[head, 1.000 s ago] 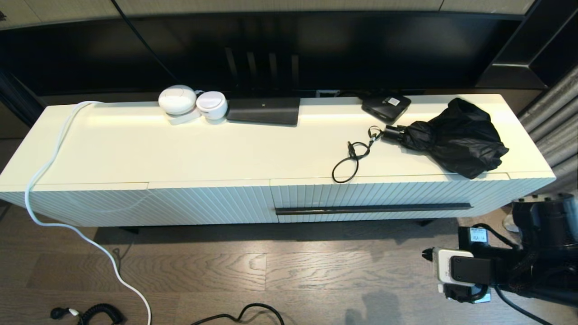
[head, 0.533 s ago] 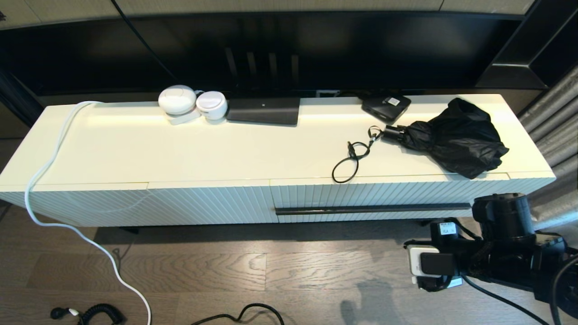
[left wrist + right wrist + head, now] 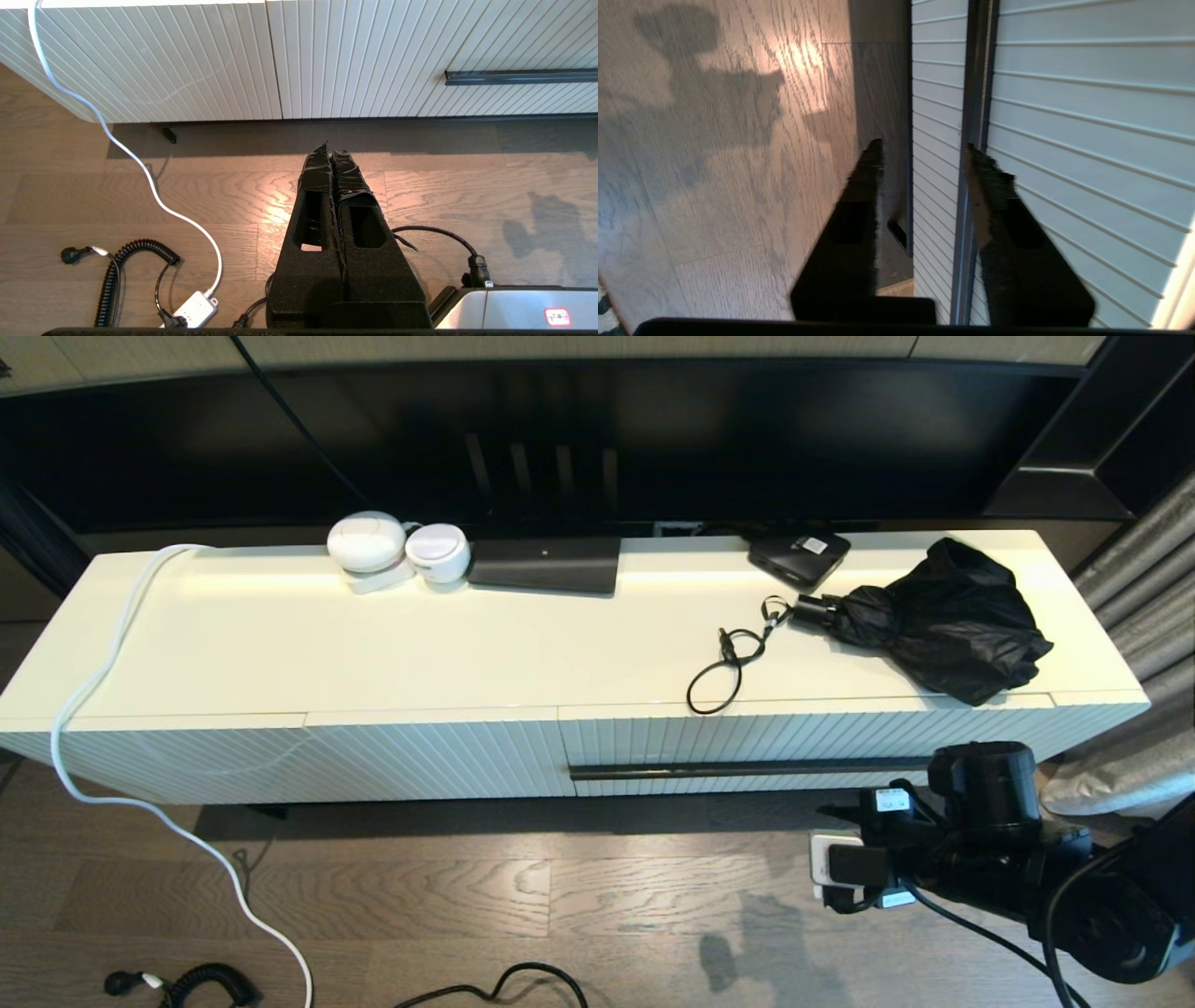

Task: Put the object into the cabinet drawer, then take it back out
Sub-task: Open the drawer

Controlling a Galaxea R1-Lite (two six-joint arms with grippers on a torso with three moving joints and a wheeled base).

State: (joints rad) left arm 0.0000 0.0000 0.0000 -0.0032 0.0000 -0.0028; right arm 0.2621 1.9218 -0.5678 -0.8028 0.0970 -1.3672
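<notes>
Two grippers on my feeds. Right gripper [image 3: 922, 149], lower right of the head frame, fingers apart, one finger [image 3: 994, 186] overlapping the black bar handle [image 3: 747, 770] in its wrist view; contact unclear. Cabinet drawer [image 3: 803, 737] is shut at centre right, contents hidden. Left gripper [image 3: 332, 151] hangs over the floor, fingers pressed together, holding nothing. Folded black umbrella [image 3: 943, 621] lies on the cabinet top [image 3: 373, 644], upper right. I can't read the sticker on the small black box [image 3: 798, 556].
</notes>
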